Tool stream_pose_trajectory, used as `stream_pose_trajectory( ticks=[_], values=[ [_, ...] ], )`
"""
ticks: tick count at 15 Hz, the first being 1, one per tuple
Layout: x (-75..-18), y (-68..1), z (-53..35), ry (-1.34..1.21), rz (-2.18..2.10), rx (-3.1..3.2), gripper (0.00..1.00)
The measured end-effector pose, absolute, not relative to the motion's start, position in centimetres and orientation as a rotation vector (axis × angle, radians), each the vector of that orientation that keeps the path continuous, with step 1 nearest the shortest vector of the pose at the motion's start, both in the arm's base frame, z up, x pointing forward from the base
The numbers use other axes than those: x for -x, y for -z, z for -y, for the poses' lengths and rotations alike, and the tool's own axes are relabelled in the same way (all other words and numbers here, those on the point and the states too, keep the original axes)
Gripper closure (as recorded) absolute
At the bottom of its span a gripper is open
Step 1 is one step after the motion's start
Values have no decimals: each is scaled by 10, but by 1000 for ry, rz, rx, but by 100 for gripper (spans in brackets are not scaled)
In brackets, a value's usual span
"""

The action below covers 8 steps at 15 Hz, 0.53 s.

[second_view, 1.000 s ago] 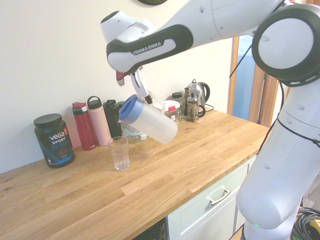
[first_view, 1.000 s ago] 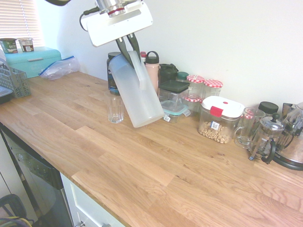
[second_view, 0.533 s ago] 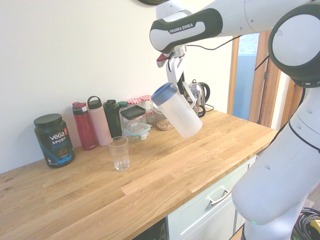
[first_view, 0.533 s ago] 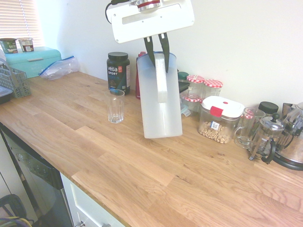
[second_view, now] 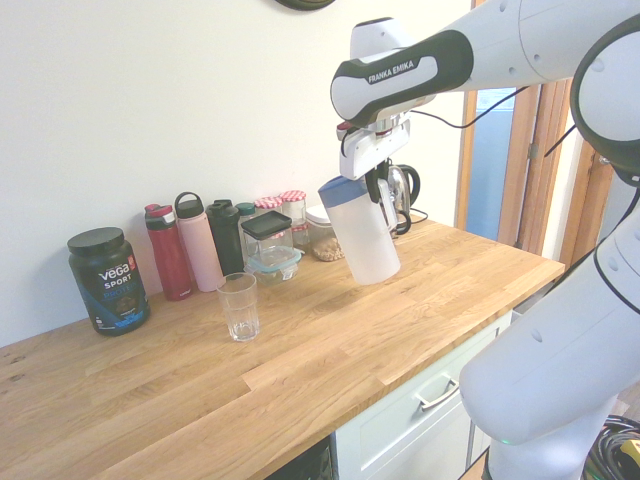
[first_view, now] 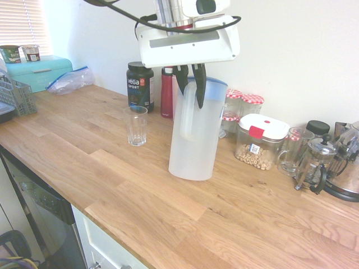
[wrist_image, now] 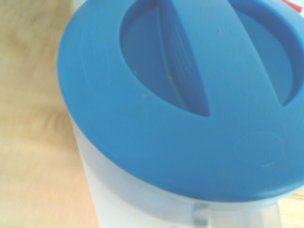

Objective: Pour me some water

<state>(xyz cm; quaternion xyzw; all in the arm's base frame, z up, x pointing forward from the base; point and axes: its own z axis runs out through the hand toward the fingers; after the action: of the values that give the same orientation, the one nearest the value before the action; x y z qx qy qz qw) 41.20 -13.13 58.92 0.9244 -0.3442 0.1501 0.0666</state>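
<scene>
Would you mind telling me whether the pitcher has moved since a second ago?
Yes. The pitcher has swung away from the drinking glass toward the cereal container, tipping back nearly upright.

The arm point(second_view: 520, 40) is glossy white, built of thick rounded segments with black bands at the joints. One black band bears white lettering, "FRANKA EMIKA". A flat white hand block point(first_view: 188, 47) carries a silver collar on top. A black cable loops over that block. The pincer point(first_view: 190, 84) has two slim dark fingers point(first_view: 200, 84). A red spot shows near the wrist.
</scene>
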Motion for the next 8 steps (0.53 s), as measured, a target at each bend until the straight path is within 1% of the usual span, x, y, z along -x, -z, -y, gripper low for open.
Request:
stream_pose_trajectory(
  ticks=[4,8],
  values=[
    [-398,-596,132,-663,1252,-2678,100],
    [-391,-577,135,-892,1403,-2532,100]
  ],
)
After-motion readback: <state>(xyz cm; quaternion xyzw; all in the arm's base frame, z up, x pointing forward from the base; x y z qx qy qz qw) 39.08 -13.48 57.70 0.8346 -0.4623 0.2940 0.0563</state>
